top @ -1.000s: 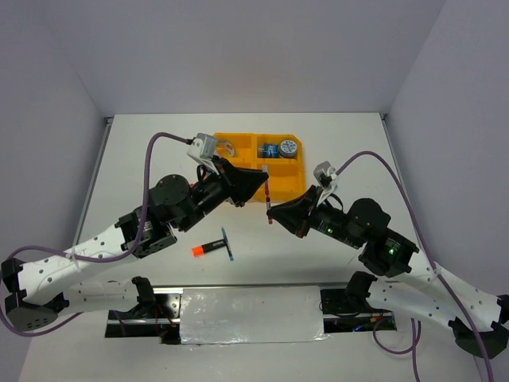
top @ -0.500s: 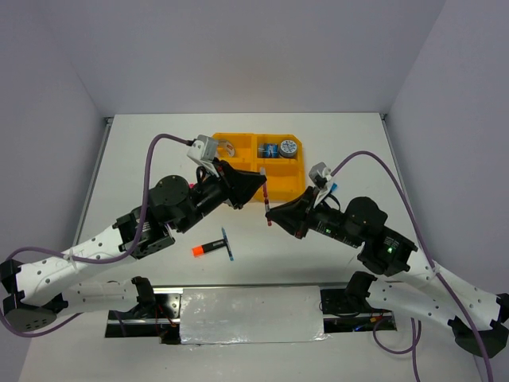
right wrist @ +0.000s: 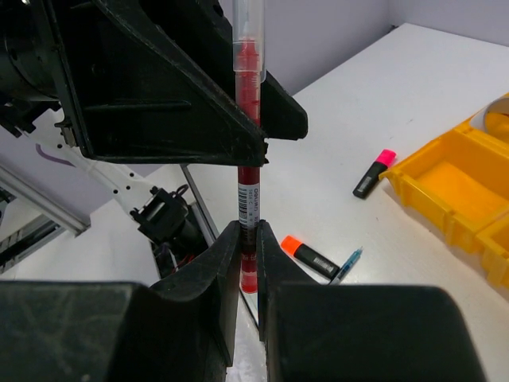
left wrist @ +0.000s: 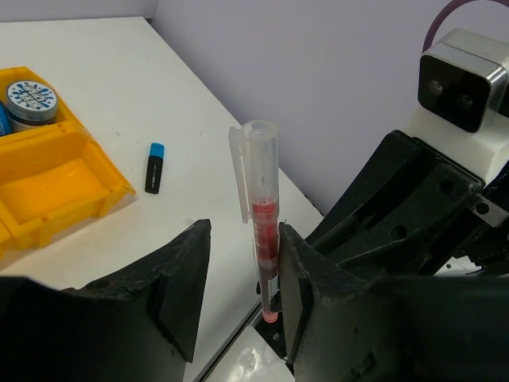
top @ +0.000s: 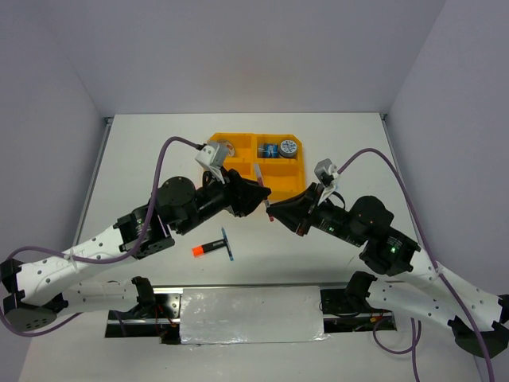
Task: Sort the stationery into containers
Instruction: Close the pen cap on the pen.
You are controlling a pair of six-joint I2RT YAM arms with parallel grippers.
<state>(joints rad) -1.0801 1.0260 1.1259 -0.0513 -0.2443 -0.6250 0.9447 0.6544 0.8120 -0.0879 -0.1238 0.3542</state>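
A red pen (right wrist: pixel 249 199) with a clear cap stands upright between the two grippers. My right gripper (right wrist: pixel 248 247) is shut on its lower end. My left gripper (left wrist: pixel 242 239) is open, its jaws on either side of the pen (left wrist: pixel 262 215), which touches the right finger (left wrist: pixel 306 286). In the top view both grippers meet in front of the orange tray (top: pixel 285 181), the left gripper (top: pixel 260 195) just left of the right gripper (top: pixel 273 211). An orange-capped marker (top: pixel 208 247) and a thin blue pen (top: pixel 228 243) lie on the table in front of the left arm.
Small round tins sit in the tray's far right compartment and a silvery ring (top: pixel 226 149) in the far left one. A blue-capped marker (left wrist: pixel 154 167) lies on the table right of the tray. A pink-capped marker (right wrist: pixel 374 173) lies left of the tray.
My left gripper has moved down a little, so its open jaws now straddle the red pen. My right gripper has kept hold of the pen.
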